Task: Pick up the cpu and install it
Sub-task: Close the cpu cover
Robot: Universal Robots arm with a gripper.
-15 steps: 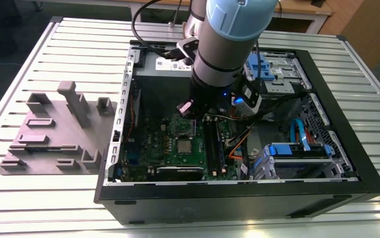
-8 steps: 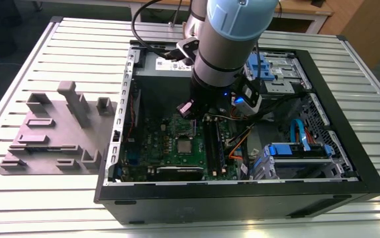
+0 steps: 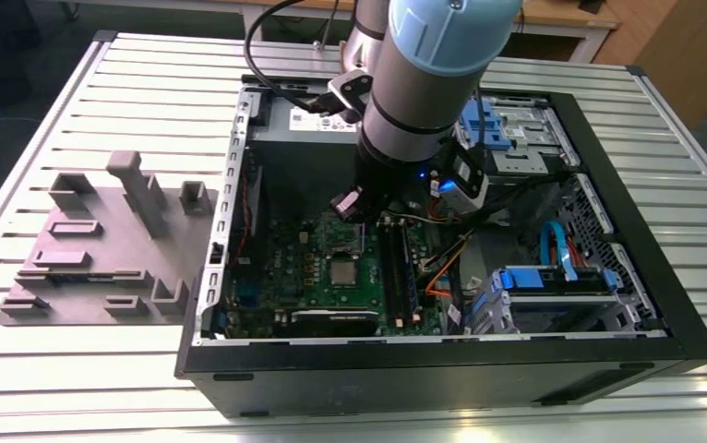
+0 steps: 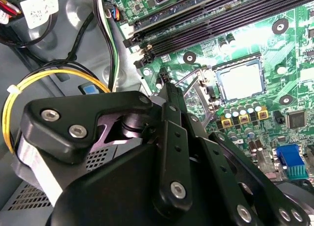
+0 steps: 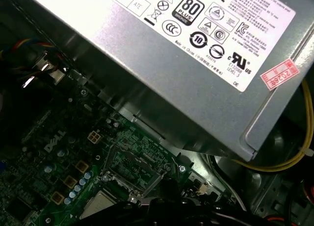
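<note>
The cpu, a small silvery square, lies flat in its socket on the green motherboard inside the open computer case. The second wrist view shows the cpu seated in the socket, with the socket's metal frame tilted up beside it. In the first wrist view that frame stands raised next to the cpu. My gripper hangs above the board, a short way from the socket toward the power supply. Its black linkage ends beside the raised frame and nothing shows in its grasp.
A grey plastic tray sits on the slatted table at the exterior view's left. The silver power supply looms close over the board. Memory slots, yellow cables and a blue drive cage crowd the case.
</note>
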